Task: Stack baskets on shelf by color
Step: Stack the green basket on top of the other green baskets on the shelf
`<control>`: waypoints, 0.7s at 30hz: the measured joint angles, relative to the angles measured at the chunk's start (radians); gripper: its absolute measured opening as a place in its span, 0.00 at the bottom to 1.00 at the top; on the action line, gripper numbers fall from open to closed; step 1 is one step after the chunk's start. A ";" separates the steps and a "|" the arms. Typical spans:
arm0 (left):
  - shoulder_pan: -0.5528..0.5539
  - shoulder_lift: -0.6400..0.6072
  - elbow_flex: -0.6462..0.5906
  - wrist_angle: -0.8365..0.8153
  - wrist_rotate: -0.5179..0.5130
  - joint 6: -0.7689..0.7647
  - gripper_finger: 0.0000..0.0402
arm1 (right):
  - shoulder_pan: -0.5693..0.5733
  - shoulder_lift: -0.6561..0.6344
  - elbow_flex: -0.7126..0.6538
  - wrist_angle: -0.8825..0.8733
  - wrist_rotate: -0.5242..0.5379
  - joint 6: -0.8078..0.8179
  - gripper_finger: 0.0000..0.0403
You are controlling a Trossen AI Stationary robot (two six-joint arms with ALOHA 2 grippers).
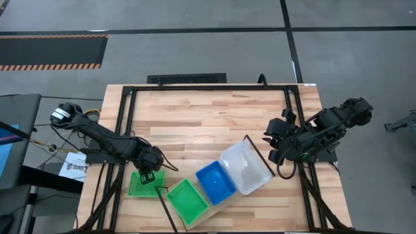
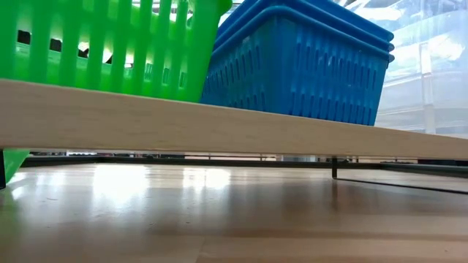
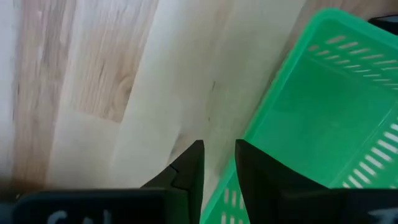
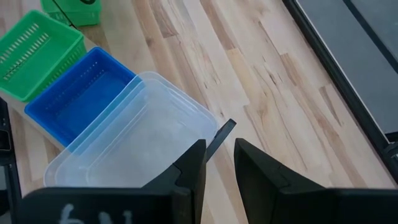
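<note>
A green basket (image 1: 142,184) sits flat on the table, left of the shelf (image 1: 195,214). The shelf plank (image 2: 219,120) carries a green basket (image 1: 187,200), a blue basket (image 1: 216,182) and a clear basket (image 1: 246,168) in a row. In the low view the blue basket (image 2: 300,66) shows two nested rims. My left gripper (image 1: 149,170) is at the far edge of the green basket on the table, part open over its wall. My right gripper (image 1: 278,148) hovers to the right of the clear basket (image 4: 130,137), part open and holding nothing. My left gripper is about to grip the green basket on the table by its far wall (image 3: 219,186), near a corner. Both fingers are still above the basket's rim. It comes almost straight down from above. The basket's bottom rests on the table.
Black wire frames (image 1: 260,155) stand at both ends of the shelf, and a black frame (image 1: 208,88) runs round the tabletop. Bare wood (image 1: 201,123) lies between the arms on the table's far half. Cables and papers lie off the left edge.
</note>
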 joint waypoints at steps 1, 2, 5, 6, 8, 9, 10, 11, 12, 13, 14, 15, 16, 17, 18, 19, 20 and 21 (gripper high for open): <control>0.003 0.000 0.000 0.000 0.000 0.000 0.19 | 0.000 0.000 0.000 0.000 0.000 0.000 0.26; 0.007 0.000 0.000 -0.002 0.000 0.000 0.19 | 0.000 0.000 0.000 0.000 0.000 0.000 0.26; 0.010 -0.006 0.001 -0.002 0.004 0.000 0.19 | 0.000 0.000 0.000 0.000 0.000 0.000 0.26; 0.010 -0.008 0.005 -0.007 0.004 0.001 0.19 | 0.000 0.000 0.000 0.000 0.000 0.000 0.26; 0.010 -0.008 0.025 -0.012 0.004 0.011 0.19 | 0.000 0.000 0.000 0.000 0.000 0.000 0.26; 0.010 -0.008 0.037 -0.020 0.004 0.021 0.19 | 0.000 0.000 0.000 0.000 0.000 0.000 0.26; 0.010 -0.008 0.051 -0.029 0.004 0.039 0.19 | 0.000 0.000 0.000 0.000 0.000 0.000 0.26; 0.008 -0.008 0.062 -0.032 0.005 0.063 0.19 | 0.000 0.000 0.000 0.000 0.000 0.000 0.26; 0.006 -0.008 0.072 -0.030 0.005 0.085 0.19 | 0.000 0.000 0.000 0.000 0.000 0.001 0.26; 0.005 -0.008 0.080 -0.030 0.004 0.104 0.19 | 0.000 0.000 0.000 0.000 0.000 0.001 0.26; 0.004 -0.009 0.086 -0.028 0.004 0.120 0.19 | 0.000 0.000 0.000 0.000 0.000 0.002 0.26; 0.004 -0.009 0.087 -0.023 0.005 0.135 0.19 | 0.000 0.000 0.000 0.000 0.000 0.003 0.26; 0.004 -0.009 0.087 -0.022 0.006 0.153 0.19 | 0.000 0.000 0.000 0.001 0.000 0.003 0.26; 0.002 -0.008 0.087 -0.021 0.008 0.173 0.19 | 0.000 0.000 0.000 0.001 0.000 0.005 0.26; -0.001 -0.004 0.087 -0.017 0.012 0.195 0.19 | 0.000 0.000 0.000 0.001 0.000 0.009 0.26; -0.004 0.000 0.087 -0.014 0.014 0.219 0.19 | 0.000 0.000 0.000 0.001 0.000 0.015 0.26; -0.009 0.002 0.085 -0.010 0.017 0.242 0.19 | 0.000 0.000 0.000 0.001 0.000 0.020 0.26; -0.013 0.001 0.081 0.000 0.028 0.264 0.19 | 0.000 0.000 0.000 0.001 0.000 0.024 0.26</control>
